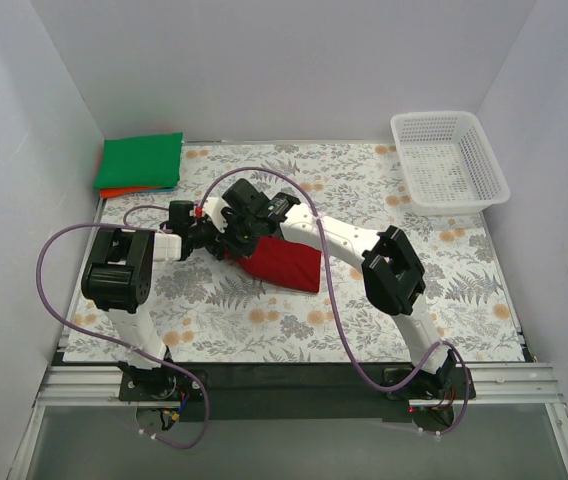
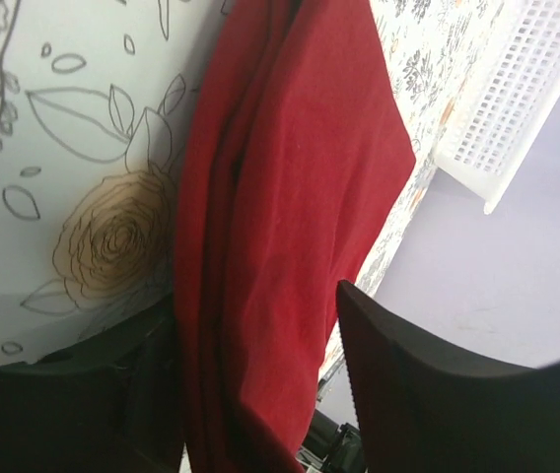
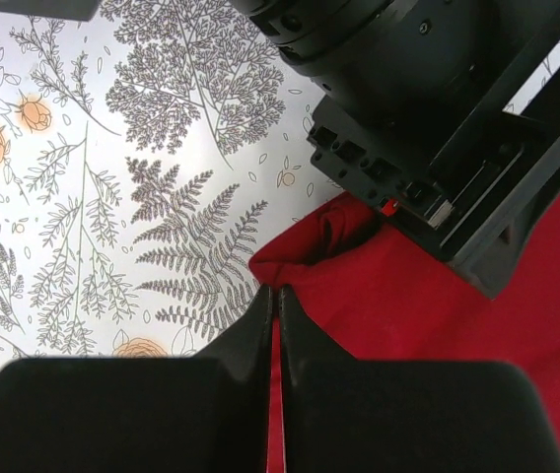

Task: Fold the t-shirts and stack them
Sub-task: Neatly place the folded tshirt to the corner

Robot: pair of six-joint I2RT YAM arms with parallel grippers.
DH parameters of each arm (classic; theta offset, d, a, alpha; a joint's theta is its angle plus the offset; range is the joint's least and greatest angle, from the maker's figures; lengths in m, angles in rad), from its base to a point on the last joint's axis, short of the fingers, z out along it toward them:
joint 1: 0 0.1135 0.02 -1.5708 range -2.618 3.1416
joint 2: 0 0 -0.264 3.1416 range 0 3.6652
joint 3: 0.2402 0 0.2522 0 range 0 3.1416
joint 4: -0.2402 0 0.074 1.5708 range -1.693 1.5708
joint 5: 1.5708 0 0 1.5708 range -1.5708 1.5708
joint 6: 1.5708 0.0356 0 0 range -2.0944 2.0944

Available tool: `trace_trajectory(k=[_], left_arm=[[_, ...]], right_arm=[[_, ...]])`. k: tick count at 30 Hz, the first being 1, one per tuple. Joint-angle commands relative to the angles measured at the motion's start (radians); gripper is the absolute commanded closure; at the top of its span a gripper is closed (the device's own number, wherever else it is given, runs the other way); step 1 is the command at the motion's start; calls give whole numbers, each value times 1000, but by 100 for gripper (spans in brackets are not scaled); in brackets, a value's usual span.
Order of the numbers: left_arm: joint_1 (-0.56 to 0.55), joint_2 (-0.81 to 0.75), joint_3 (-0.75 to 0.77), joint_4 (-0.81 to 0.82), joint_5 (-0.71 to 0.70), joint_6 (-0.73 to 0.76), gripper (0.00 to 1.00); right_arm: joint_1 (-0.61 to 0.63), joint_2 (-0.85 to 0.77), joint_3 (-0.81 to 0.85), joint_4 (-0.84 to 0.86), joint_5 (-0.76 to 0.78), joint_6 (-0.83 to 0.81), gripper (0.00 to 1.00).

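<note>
We have the red shirt [image 1: 282,262] folded into a thick bundle mid-table, its length running toward the near right, w/ both arms crowded at its far-left end. The L gripper [image 2: 250,379] has the stacked layers filling the gap betw. its jaws, and is still closing on that end. The R gripper [image 3: 275,296] has its fingers pressed together w/ a sliver of red cloth pinched betw. them, at a corner just beside. Gripping one end at two spots should stop the layers sliding apart on a lift. The green shirt [image 1: 142,158] lies folded on the orange shirt [image 1: 124,191] in the far-left corner, well apart, prob. our stack target. Bare table [image 1: 384,320] lies betw. bundle and stack; the basket [image 1: 484,170] is far right, out of the way. The wrists nearly touch, so there's little room to turn
</note>
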Motion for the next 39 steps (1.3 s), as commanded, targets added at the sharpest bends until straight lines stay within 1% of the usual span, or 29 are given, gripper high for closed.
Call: trace_trajectory(k=[1, 5, 10, 11, 14, 15, 17, 18, 21, 22, 24, 25, 27, 28, 29, 30, 31, 32, 34, 35, 36, 37, 38, 39], left_arm=[[-2, 40, 15, -27, -63, 19, 48], [-7, 63, 14, 6, -43, -5, 48], [-25, 72, 29, 8, -62, -7, 48], [-36, 72, 40, -3, -74, 1, 51], [-49, 72, 53, -29, -108, 19, 56], [-51, 72, 60, -37, -121, 28, 63], [-57, 77, 75, -73, -146, 47, 72], [-59, 78, 90, -87, -161, 70, 79], [-59, 78, 128, -154, -224, 119, 87], [-60, 80, 170, -203, -275, 184, 92], [-63, 77, 219, -251, -319, 244, 97], [-63, 72, 259, -282, -344, 298, 100], [-63, 69, 300, -314, -396, 356, 100], [-63, 72, 354, -352, -419, 376, 100], [-62, 75, 380, -368, -448, 430, 100], [-62, 83, 417, -389, -462, 455, 100], [-56, 90, 446, -412, -468, 476, 100], [-56, 92, 499, -414, -477, 539, 100], [-56, 125, 569, -454, -539, 596, 100], [-54, 142, 651, -464, -559, 629, 100], [-54, 162, 693, -481, -594, 704, 100], [-51, 202, 737, -501, -623, 735, 100], [-46, 219, 771, -504, -628, 766, 100], [-42, 238, 838, -509, -631, 826, 100]], right_arm=[[-5, -22, 9, 23, -30, 13, 99], [-8, -31, -11, 30, -41, 16, 99], [-8, -22, -5, 38, -52, 23, 99], [-8, -22, -4, 41, -49, 25, 99], [-11, -22, -2, 47, -38, 28, 99], [-14, -22, 0, 50, -38, 30, 99], [-17, -22, -2, 50, -41, 33, 99], [-18, -23, -2, 50, -41, 33, 99], [-23, -32, -4, 47, -41, 34, 99], [-25, -43, -10, 44, -38, 39, 86], [-47, -62, -25, 46, -45, 60, 70], [-60, -86, -36, 47, -52, 65, 52], [-107, -115, -72, 50, -62, 76, 36], [-127, -146, -86, 49, -72, 83, 17], [-149, -161, -114, 49, -82, 88, 6], [-191, -177, -128, 49, -108, 91, 2], [-212, -207, -143, 49, -116, 92, 2], [-230, -223, -154, 47, -118, 94, 2], [-284, -268, -195, 44, -128, 91, 2], [-302, -281, -209, 44, -135, 88, 2], [-336, -295, -238, 44, -147, 85, 2], [-351, -316, -250, 41, -150, 83, 2], [-362, -327, -264, 40, -153, 82, 2], [-388, -336, -275, 40, -161, 79, 2]])
